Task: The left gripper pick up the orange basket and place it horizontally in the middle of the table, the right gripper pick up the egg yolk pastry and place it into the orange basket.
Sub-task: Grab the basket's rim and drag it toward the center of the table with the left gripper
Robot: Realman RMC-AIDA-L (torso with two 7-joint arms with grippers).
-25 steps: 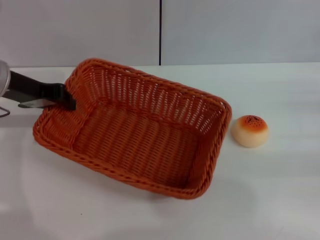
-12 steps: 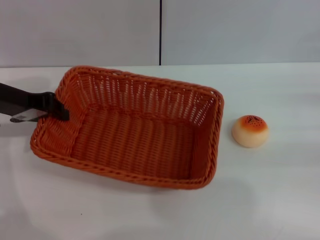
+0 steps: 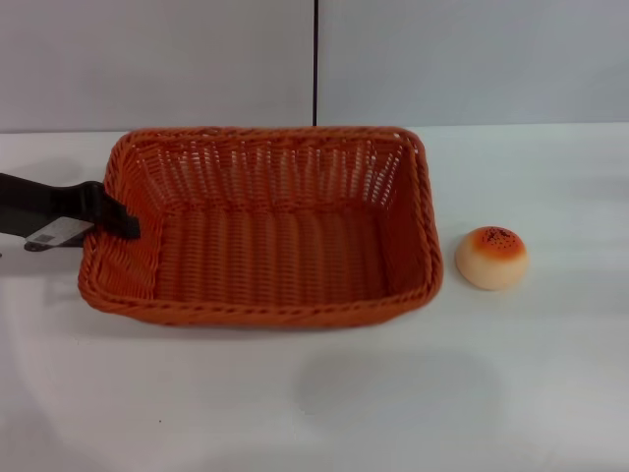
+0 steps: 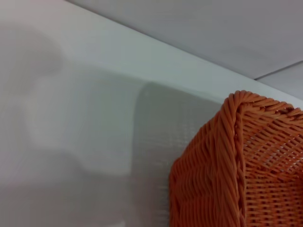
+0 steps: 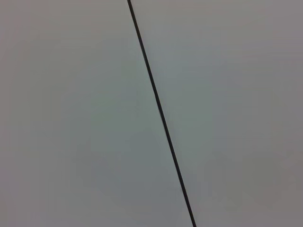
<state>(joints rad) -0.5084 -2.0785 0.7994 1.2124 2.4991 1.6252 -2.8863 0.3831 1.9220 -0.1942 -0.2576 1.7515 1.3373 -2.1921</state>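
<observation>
— Where's the left hand?
— Low over the surface, clamped on the basket at its short wall, the rim pinched between the black fingers.
— And the basket itself?
— It stretches away from that hand, lying flat and square-on, long sides running across.
— The pastry?
— Beyond the basket's far end from the hand, just beside it, not touching.
— The right hand?
— Out of sight.
</observation>
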